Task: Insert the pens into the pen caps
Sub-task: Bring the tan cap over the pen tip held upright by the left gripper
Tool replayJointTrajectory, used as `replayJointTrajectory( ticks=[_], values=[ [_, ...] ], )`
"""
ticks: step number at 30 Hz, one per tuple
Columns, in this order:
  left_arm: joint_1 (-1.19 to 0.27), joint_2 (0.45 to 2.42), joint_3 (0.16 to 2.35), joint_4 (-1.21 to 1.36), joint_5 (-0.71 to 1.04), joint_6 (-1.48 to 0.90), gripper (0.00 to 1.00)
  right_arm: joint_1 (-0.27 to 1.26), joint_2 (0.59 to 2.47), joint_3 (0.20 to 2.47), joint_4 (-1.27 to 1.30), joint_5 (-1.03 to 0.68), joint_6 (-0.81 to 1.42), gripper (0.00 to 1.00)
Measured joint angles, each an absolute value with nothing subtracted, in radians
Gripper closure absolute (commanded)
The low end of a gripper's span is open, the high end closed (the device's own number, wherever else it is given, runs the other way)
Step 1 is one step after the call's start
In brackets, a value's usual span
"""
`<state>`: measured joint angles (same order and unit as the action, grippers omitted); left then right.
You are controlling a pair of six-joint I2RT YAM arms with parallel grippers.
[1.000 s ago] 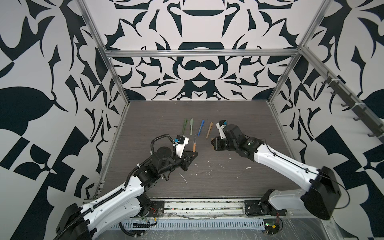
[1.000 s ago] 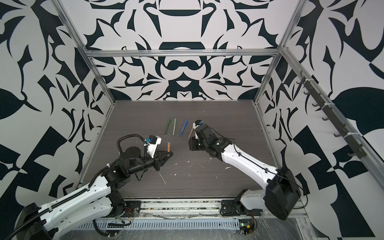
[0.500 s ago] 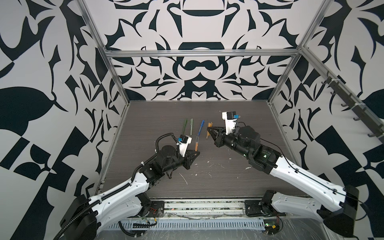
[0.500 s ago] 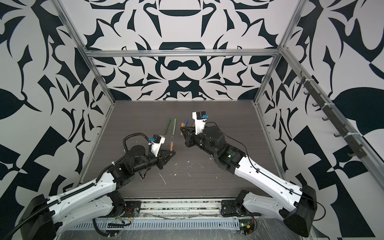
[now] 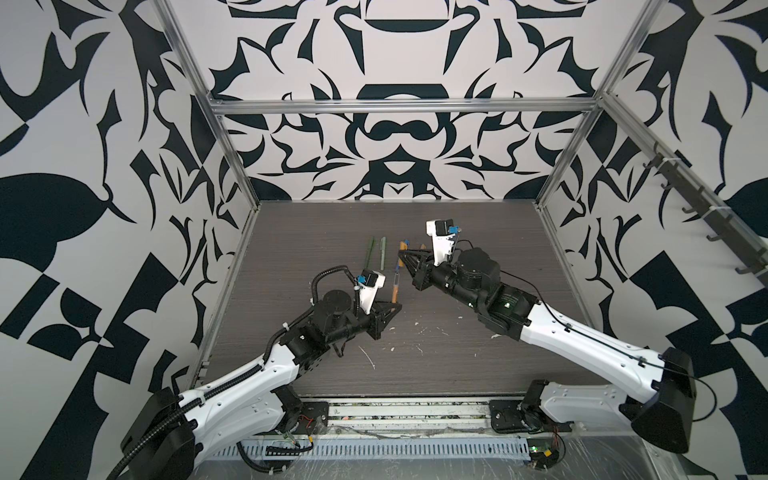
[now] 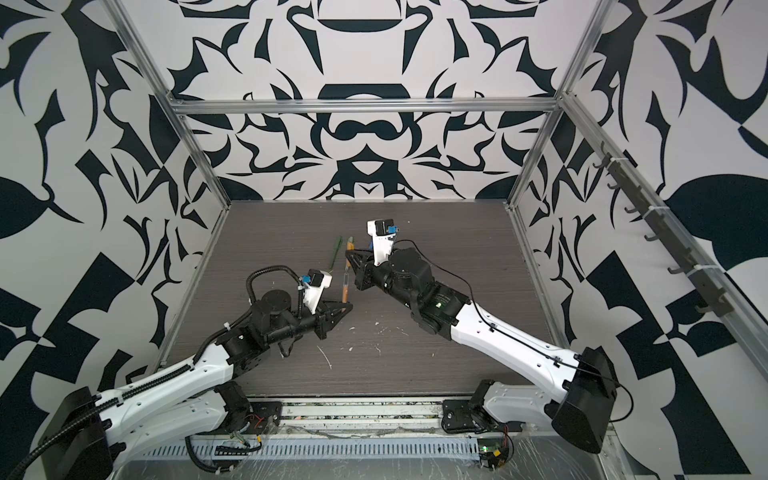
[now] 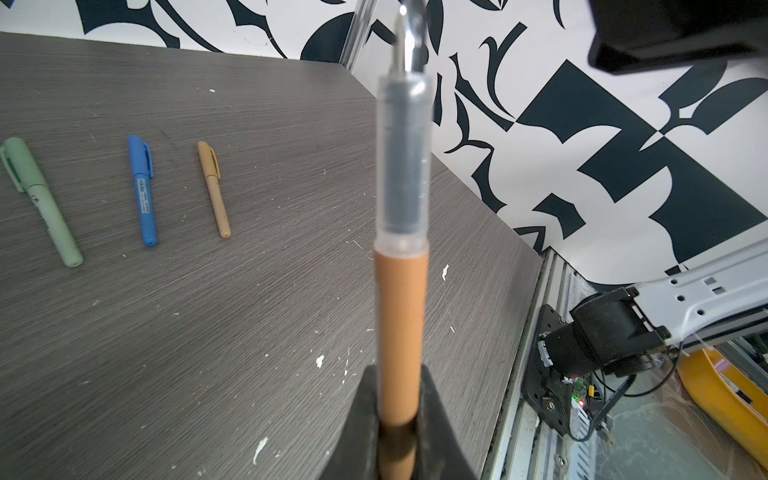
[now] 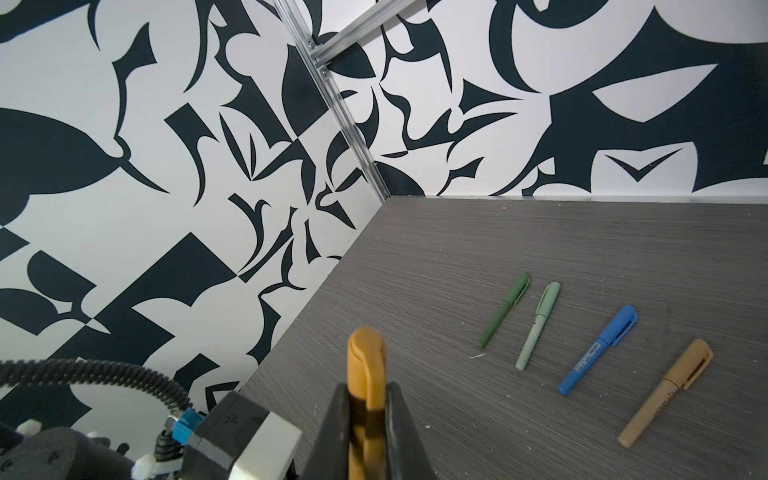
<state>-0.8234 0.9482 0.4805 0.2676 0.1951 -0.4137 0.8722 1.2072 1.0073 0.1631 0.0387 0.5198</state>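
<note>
Left gripper (image 7: 400, 382) is clamping orange-brown pen (image 7: 401, 307), tip sticking out ahead; right gripper (image 8: 368, 395) is pinching orange-brown cap (image 8: 365, 353), its end protruding past the jaws.

The left arm (image 5: 249, 382) and right arm (image 5: 582, 336) are white with black joints. A black ribbed cable (image 8: 104, 369) runs along the left one.

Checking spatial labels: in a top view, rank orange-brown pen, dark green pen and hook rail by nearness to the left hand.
1. orange-brown pen: clamped in the left hand.
2. dark green pen: on the table beyond.
3. hook rail: on the right wall.
</note>
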Motion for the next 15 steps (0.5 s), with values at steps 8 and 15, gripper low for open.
replayJointTrajectory(
  ticks=[8, 15],
  values=[
    [-0.824, 0.949, 0.48, 0.268, 0.203, -0.414, 0.95, 0.872, 1.208, 1.007, 0.17, 0.039, 0.52, 0.93],
    [-0.824, 0.949, 0.48, 0.268, 0.205, -0.414, 0.96, 0.872, 1.226, 1.007, 0.178, 0.039, 0.521, 0.94]
  ],
)
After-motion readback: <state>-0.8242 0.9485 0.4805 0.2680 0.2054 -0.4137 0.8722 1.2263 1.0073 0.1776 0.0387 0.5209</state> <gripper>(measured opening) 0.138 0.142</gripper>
